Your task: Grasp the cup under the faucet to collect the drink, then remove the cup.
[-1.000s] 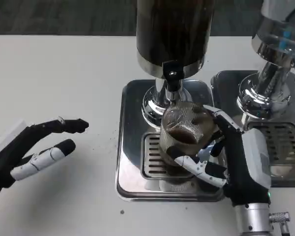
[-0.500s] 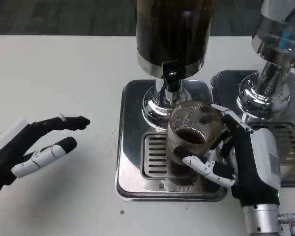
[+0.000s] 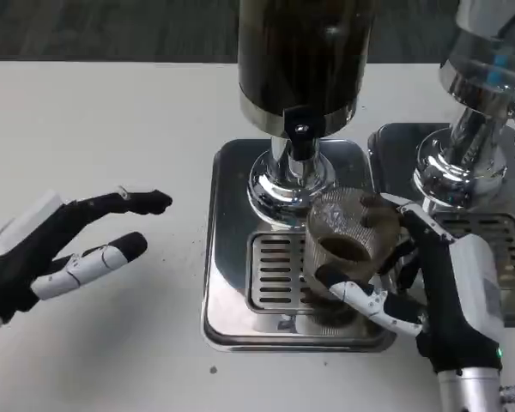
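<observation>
Right hand [image 3: 429,287] grips the ribbed cup [image 3: 348,249] with drink inside, over the drip tray [image 3: 232,283] grate near the tabletop's [image 3: 112,112] front edge, just right of the faucet [image 3: 301,142]. Left hand [image 3: 60,249] empty, fingers spread, front-left. Risks: tilting spills the drink; cup could clip the dispenser base [image 3: 279,184].

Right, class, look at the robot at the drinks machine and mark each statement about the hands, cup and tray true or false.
1. The right hand grips the ribbed cup. True.
2. The cup is empty. False: dark liquid shows inside.
3. The left hand holds a spoon. False: it holds nothing, fingers apart, over the table.
4. The cup is over the metal drip tray. True.
</observation>
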